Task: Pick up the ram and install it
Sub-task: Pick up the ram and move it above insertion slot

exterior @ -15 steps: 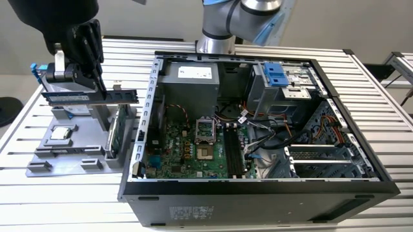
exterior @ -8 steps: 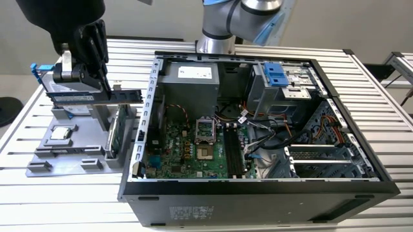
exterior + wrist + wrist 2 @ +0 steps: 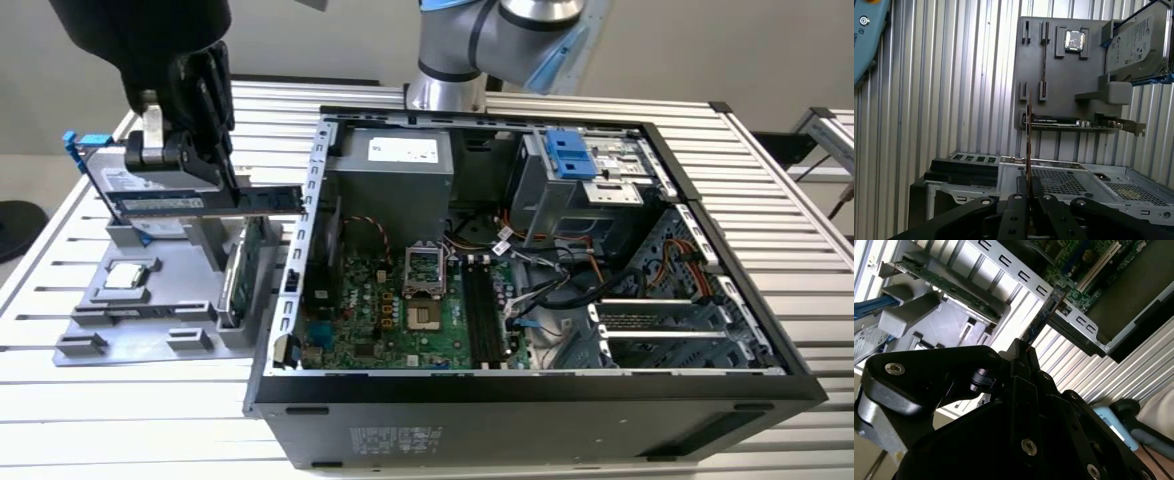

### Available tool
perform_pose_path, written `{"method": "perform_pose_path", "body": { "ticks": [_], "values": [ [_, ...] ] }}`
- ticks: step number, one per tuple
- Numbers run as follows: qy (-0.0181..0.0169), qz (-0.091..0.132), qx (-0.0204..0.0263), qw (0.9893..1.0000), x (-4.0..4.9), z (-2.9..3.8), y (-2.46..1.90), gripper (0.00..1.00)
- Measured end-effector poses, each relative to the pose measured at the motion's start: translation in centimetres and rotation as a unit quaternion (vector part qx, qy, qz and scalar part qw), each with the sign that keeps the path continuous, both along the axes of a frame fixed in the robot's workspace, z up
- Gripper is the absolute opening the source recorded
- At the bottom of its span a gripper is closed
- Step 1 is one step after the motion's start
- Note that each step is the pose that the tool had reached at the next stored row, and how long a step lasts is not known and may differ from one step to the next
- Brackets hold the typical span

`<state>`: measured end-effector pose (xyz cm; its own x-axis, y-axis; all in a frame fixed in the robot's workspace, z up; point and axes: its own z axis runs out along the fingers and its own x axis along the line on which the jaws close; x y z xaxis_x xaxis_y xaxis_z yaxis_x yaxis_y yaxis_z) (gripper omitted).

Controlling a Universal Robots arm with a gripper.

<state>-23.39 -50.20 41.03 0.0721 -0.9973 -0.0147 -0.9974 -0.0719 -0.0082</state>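
Note:
The ram is a long, thin, dark stick held level above the grey parts holder, its free end close to the open computer case's wall. My black gripper is shut on it at the exterior view's upper left. Both wrist views show the ram edge-on, reaching out from between the closed fingers: ram from gripper, and ram from gripper. Dark memory slots lie on the green motherboard inside the case.
The holder carries a silver processor, a hard drive in a blue frame and an upright expansion card. Cables, a power supply and drive bays crowd the case. The slatted metal table surrounds everything.

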Motion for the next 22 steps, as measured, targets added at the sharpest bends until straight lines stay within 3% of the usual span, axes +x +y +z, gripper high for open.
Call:
{"method": "perform_pose_path", "body": {
  "ticks": [22],
  "values": [
    [0.0,0.0,0.0,1.0,1.86,0.0,0.0,0.0]
  ]
}}
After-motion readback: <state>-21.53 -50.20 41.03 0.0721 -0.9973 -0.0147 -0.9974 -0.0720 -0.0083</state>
